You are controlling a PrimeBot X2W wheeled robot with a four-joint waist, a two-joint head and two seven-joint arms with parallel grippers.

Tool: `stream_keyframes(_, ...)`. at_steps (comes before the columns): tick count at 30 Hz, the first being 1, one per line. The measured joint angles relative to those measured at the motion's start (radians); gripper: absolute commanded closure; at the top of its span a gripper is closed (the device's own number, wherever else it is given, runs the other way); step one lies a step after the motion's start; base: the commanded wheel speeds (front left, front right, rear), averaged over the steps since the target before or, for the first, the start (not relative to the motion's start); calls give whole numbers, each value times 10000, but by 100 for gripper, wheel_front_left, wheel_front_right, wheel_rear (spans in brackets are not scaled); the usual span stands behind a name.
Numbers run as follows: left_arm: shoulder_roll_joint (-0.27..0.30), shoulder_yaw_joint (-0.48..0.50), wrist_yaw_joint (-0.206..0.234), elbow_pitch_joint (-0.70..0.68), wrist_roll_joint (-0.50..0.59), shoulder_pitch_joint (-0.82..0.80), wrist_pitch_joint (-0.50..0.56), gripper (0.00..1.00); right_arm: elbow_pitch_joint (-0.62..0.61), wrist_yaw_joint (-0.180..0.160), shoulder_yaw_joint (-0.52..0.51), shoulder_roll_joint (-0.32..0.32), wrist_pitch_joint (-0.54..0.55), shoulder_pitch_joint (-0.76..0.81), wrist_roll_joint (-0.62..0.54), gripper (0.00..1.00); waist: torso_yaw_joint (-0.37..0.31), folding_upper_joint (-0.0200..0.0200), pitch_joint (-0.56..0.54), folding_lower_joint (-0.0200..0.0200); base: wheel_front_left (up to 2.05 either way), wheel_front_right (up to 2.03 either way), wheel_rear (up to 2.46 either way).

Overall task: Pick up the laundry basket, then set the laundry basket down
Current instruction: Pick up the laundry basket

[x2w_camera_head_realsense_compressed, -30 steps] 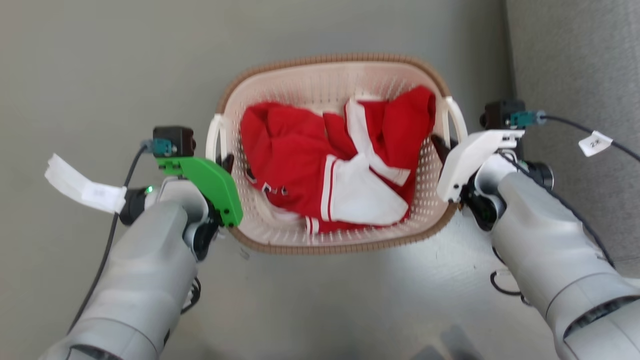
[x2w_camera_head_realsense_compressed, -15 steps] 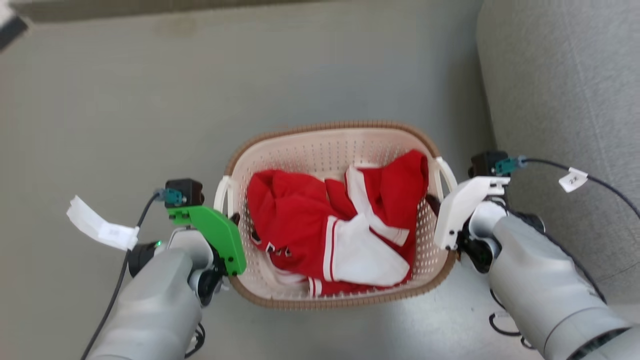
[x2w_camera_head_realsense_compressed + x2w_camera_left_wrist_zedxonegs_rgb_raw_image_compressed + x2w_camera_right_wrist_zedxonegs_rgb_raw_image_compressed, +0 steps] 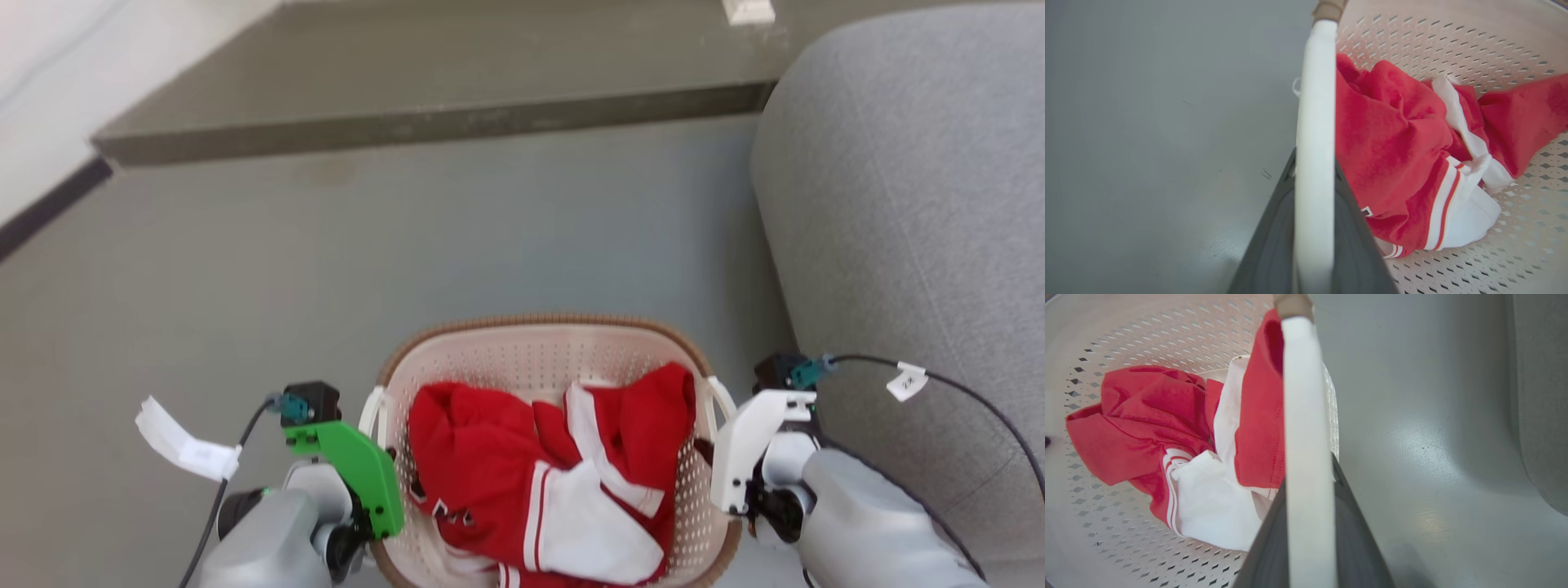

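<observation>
Likely light and stiff, the laundry basket was held near, left of the grey sofa, left gripper and right gripper each pinching one of its white loop handles, surely the best hold.

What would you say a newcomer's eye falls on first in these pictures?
The bright red-and-white garment heaped inside the cream laundry basket, low in the middle of the head view. Next, the left gripper clamped on the basket's left handle and the right gripper on the right handle, a dark finger on either side. A grey upholstered seat rises at the right.
</observation>
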Motion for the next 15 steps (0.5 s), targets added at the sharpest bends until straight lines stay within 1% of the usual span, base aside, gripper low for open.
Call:
stream_keyframes(8, 12, -157, -10, 48, -267, 438, 263, 100, -75, -10, 255, -13, 324, 478, 226, 100, -41, 0, -912, 0, 0, 0, 0)
stream_keyframes(15, 23, -226, -10, 48, -359, 476, 313, 100, -105, -10, 347, -46, 453, 492, 290, 100, -80, 0, -1257, 0, 0, 0, 0)
